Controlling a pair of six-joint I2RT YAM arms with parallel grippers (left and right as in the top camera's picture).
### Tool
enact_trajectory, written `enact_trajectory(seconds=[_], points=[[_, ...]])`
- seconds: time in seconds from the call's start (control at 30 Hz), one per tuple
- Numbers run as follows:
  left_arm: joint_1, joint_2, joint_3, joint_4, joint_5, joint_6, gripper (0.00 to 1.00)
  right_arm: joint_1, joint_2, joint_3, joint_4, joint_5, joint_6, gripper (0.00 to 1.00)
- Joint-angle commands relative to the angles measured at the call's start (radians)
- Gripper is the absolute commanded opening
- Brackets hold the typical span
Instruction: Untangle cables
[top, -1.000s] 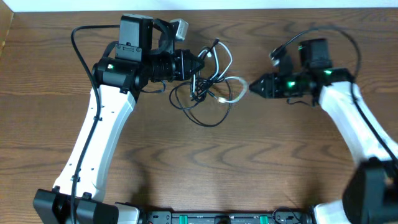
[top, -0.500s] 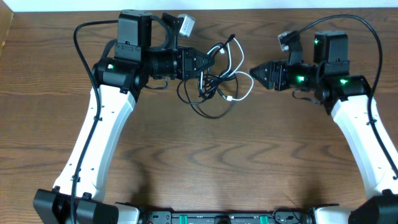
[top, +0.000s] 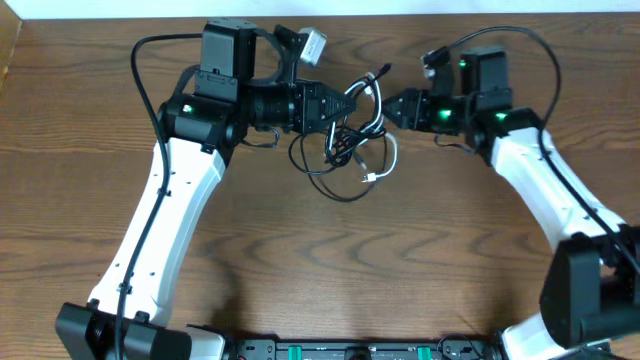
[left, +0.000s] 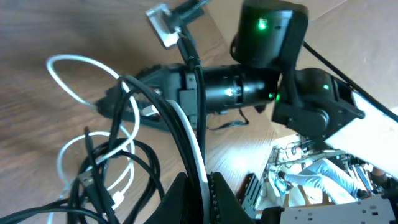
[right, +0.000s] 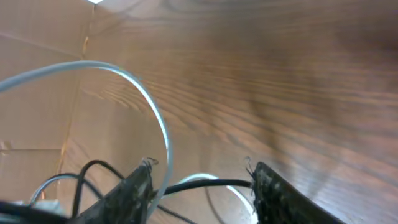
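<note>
Right gripper (top: 391, 108) has moved left and slightly up since half a second ago and now sits right against the tangle. Its jaws are apart, with a black cable (right: 211, 183) strand crossing between them. Left gripper (top: 347, 103) still clamped on both cables and barely shifted. The tangle hangs between the two grippers. White cable (left: 79, 61) loops sit beside the black coils over the counter (top: 330, 270); contact with the counter unclear.

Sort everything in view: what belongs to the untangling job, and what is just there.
Job:
black cable
white cable
left gripper, shut on the white cable
right gripper, open at the tangle

Just there:
wooden table
thick black wire on the left arm
</note>
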Motion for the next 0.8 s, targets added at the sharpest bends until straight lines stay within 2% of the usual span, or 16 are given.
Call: enact_trajectory(seconds=[0.0, 0.07, 0.2, 0.43, 0.53, 0.63, 0.77], points=[[-0.017, -0.003, 0.006, -0.032, -0.068, 0.006, 0.07, 0.011, 0.003, 0.013, 0.021, 0.003, 0.034, 0.22], [-0.020, -0.003, 0.003, -0.054, -0.112, 0.006, 0.07, 0.011, 0.000, 0.013, 0.037, 0.002, 0.034, 0.17], [-0.019, -0.003, 0.002, -0.054, -0.115, 0.006, 0.07, 0.009, -0.006, 0.013, 0.057, -0.019, 0.035, 0.19], [-0.019, -0.003, 0.002, -0.062, -0.138, 0.007, 0.07, 0.009, -0.005, 0.012, -0.063, -0.021, 0.119, 0.48], [-0.019, -0.003, -0.002, -0.069, -0.141, 0.007, 0.08, 0.010, -0.003, 0.012, -0.082, -0.024, 0.193, 0.54], [-0.020, -0.003, -0.002, -0.078, -0.141, 0.007, 0.07, 0.013, 0.014, 0.012, -0.071, -0.033, 0.274, 0.52], [-0.020, -0.003, -0.002, -0.080, -0.141, 0.007, 0.07, 0.013, 0.061, 0.012, 0.005, -0.154, 0.305, 0.49]])
